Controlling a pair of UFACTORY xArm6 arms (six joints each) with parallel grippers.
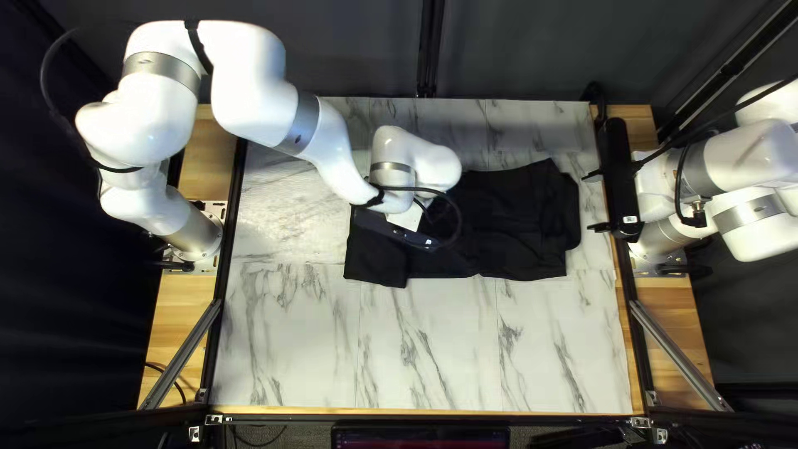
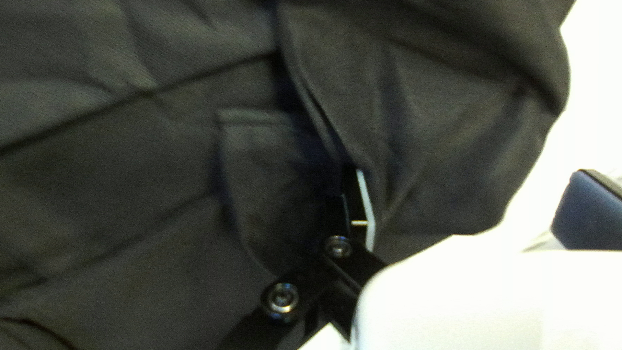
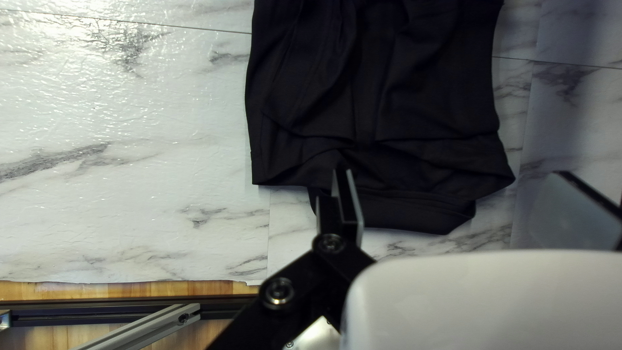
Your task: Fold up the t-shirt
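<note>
One marble-patterned tabletop (image 1: 291, 349) takes up most of the top left view, wood showing along both sides, dark curtain (image 1: 540, 50) behind it. Two white arms: left arm (image 1: 241, 83) reaches over to mid-tabletop, right arm (image 1: 740, 166) sits folded back at the right edge.

Black t-shirt (image 1: 515, 249) lies across the middle and right of the tabletop, longer side to side than deep. It's creased, with layers overlapping. At its right end a narrow band sticks out past the main body; at its left end a flap hangs a little lower toward the near edge. Part of it is hidden under the left arm's wrist.

Left hand (image 1: 399, 230) is low over the left part of the shirt. Left wrist view has it open, fingers wide apart. One finger (image 2: 363, 210) is in against a fold of the cloth; the other (image 2: 589, 210) is well off to the side, past the shirt's outline. Nothing gripped.

Right hand (image 1: 594, 201) is at the shirt's right end, pointing at it. Also open, fingers (image 3: 350, 201) well apart, no cloth between them. Can't tell if either finger touches the shirt.
</note>
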